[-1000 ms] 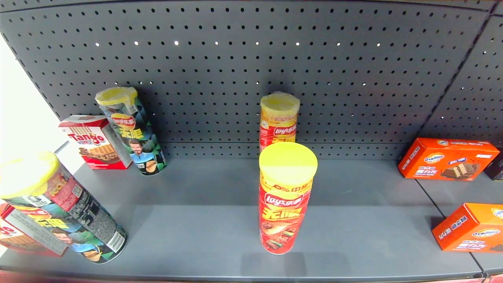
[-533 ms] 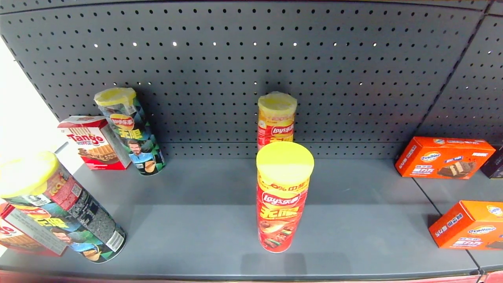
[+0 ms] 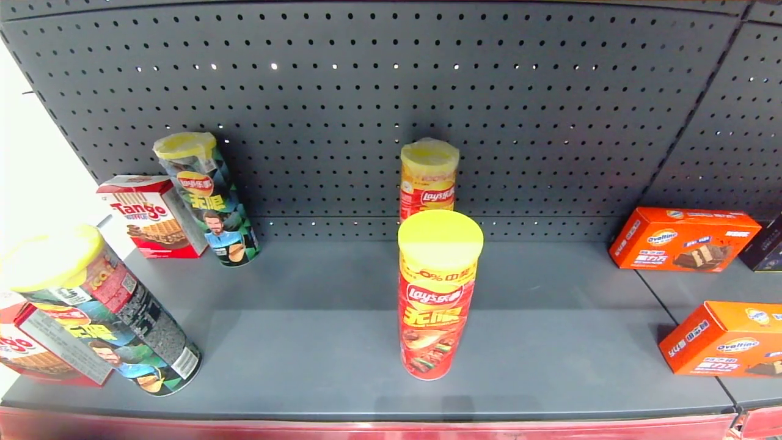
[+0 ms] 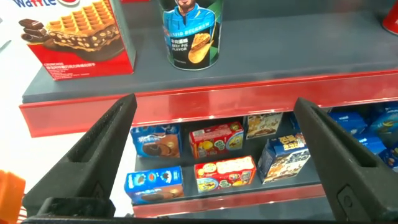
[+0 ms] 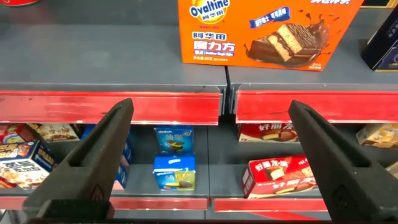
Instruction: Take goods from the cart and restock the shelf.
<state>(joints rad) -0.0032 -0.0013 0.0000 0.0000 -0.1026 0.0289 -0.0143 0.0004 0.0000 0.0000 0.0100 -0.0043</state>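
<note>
Head view: red chip can upright on shelf, second can at its 12 o'clock. Left gripper, right gripper: fingers spread wide, holding nothing.

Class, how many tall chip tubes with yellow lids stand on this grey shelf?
4: front red tube mid-shelf, back red tube behind it; front dark tube at the left edge, back dark tube beside the wafer box. Others may sit outside the view.
</note>
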